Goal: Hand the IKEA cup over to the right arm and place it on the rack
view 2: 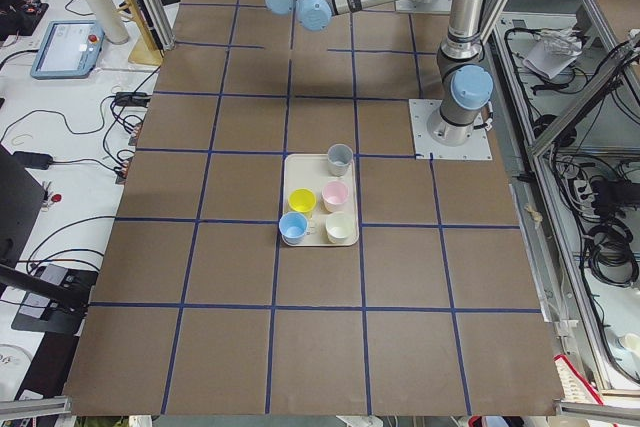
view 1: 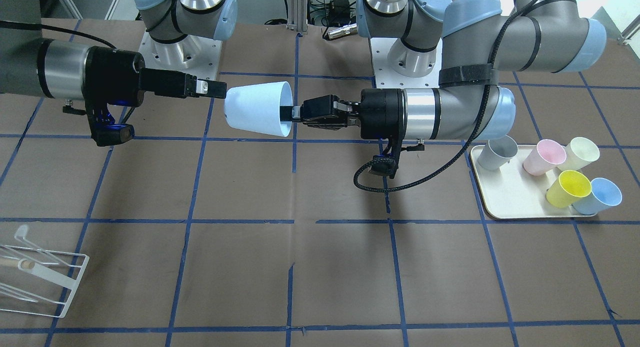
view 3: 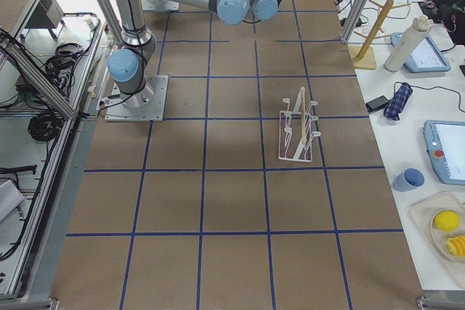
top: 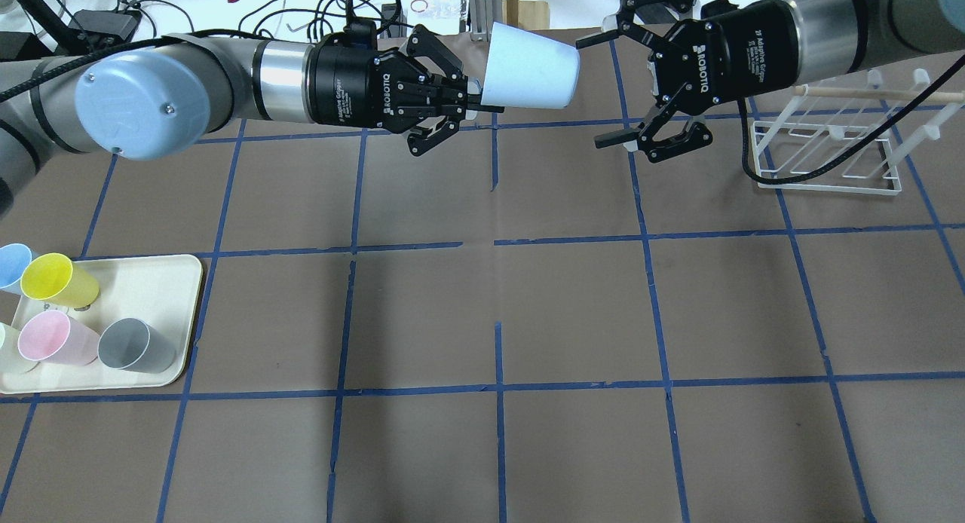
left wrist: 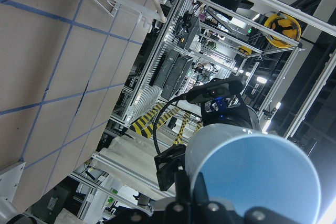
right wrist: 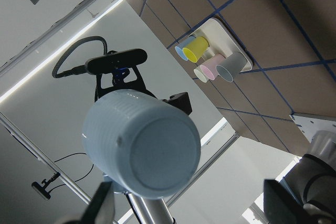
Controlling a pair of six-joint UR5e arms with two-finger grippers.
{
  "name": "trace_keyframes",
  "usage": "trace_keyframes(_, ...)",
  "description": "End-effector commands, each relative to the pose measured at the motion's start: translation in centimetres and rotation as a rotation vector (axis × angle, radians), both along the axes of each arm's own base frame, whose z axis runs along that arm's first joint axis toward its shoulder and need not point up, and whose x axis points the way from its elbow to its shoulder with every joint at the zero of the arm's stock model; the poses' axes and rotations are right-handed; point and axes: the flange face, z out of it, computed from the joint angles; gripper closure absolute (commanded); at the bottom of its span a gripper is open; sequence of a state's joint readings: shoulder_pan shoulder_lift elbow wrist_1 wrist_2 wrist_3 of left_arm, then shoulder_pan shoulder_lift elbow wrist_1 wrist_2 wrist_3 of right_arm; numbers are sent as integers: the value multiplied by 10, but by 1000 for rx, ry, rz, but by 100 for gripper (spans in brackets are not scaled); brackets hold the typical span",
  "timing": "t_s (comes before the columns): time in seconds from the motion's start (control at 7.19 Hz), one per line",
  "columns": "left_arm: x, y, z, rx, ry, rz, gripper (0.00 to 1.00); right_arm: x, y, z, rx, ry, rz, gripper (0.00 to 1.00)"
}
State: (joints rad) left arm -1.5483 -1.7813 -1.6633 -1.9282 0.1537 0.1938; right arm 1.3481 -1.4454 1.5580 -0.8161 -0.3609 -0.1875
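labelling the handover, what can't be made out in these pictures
- Front-facing view: the rack is cut off by the left edge.
- Overhead view: the tray runs off the left edge.
- Side views: the IKEA cup is too small to pick out.
- Right wrist view: right gripper fingers blurred, cropped.

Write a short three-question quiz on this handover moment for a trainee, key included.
1. True or false: the right gripper is shut on the IKEA cup.
2. Where does the left gripper hold the cup? A) at the rim, B) at the base, C) nowhere.
3. How many cups sit on the tray?

Key:
1. False. The right gripper is open, with its fingers spread just short of the cup's base.
2. A.
3. Five.
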Motion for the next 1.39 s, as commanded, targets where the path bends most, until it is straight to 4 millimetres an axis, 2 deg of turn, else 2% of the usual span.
trace_keyframes(0.0,-1,8,-17,27,5,1,100,1,-2,7,123,-26,-68,0)
trace_keyframes(0.14,-2,15,-24,41,9,2,100,1,-2,8,229,-22,-91,0)
trace_keyframes(0.28,-3,15,-24,57,40,28,100,2,-1,9,377,-16,-126,0)
trace_keyframes(0.42,-2,14,-24,63,51,39,100,1,-4,9,446,0,-141,0)
trace_keyframes(0.56,-1,13,-23,70,53,45,100,0,-5,1,454,11,-136,0)
trace_keyframes(1.25,-5,11,-22,88,109,85,100,1,-10,-7,507,7,-143,0)
